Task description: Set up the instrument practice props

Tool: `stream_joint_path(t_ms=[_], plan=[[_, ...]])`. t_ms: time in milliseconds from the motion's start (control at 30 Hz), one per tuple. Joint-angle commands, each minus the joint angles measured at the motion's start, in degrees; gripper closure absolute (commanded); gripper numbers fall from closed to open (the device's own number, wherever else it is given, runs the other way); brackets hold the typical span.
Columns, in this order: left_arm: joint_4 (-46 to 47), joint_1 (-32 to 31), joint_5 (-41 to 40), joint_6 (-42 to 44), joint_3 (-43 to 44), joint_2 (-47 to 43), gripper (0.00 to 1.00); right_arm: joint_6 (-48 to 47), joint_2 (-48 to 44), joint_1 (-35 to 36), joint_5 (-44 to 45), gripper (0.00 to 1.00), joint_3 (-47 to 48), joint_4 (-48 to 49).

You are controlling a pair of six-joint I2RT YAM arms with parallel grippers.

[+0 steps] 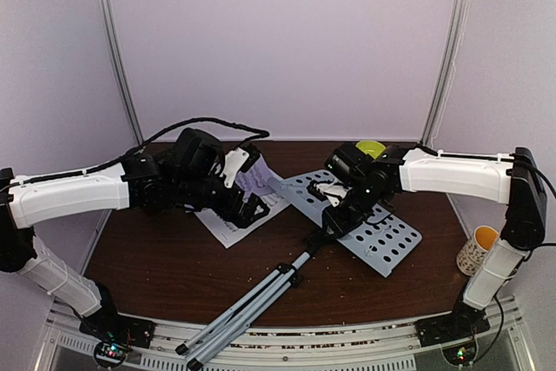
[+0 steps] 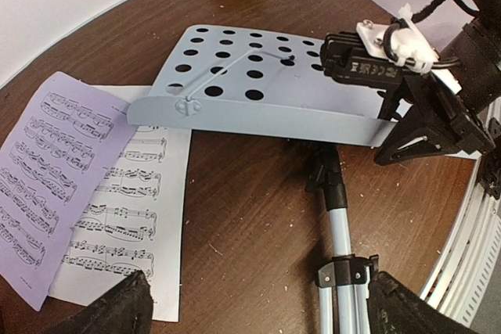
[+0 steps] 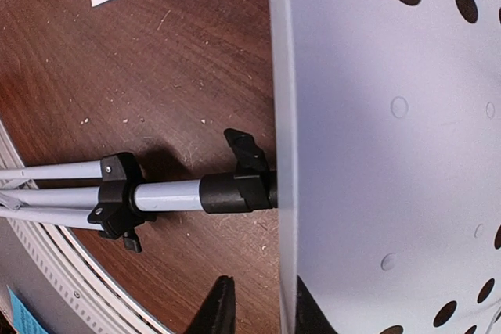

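The music stand (image 1: 369,219) lies flat right of the table's centre, tripod legs pointing to 7 o'clock, and the right gripper (image 3: 258,307) is pinching its tray's lip while the left gripper (image 2: 258,303) hangs wide open over the sheets (image 2: 94,209), so next up is probably tipping it upright.

My left arm hides most of the music sheets (image 1: 252,206) from above. The cup (image 1: 476,249) sits beside the right arm. The notes are too small to read.
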Motion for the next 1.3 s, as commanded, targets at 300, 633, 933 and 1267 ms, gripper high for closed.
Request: stream_joint_path(t_ms=[300, 633, 933, 1267], plan=[[1.26, 0.22, -2.25, -0.95, 2.00, 0.06, 0.02, -1.75, -1.60, -1.16, 3.28, 1.00, 6.70, -6.53], [4.49, 0.22, -6.22, -3.53, -0.11, -6.93, 0.02, -5.78, -8.86, -1.15, 19.91, 1.00, 21.06, -14.98], [13.53, 0.60, -9.73, -3.88, -6.55, -18.11, 0.02, -8.54, -15.62, -0.69, 29.43, 1.00, 34.59, -17.46], [18.19, 1.75, -10.17, -4.54, -9.94, -18.16, 0.02, -19.22, -18.93, 3.52, 44.69, 1.00, 40.55, -15.78]])
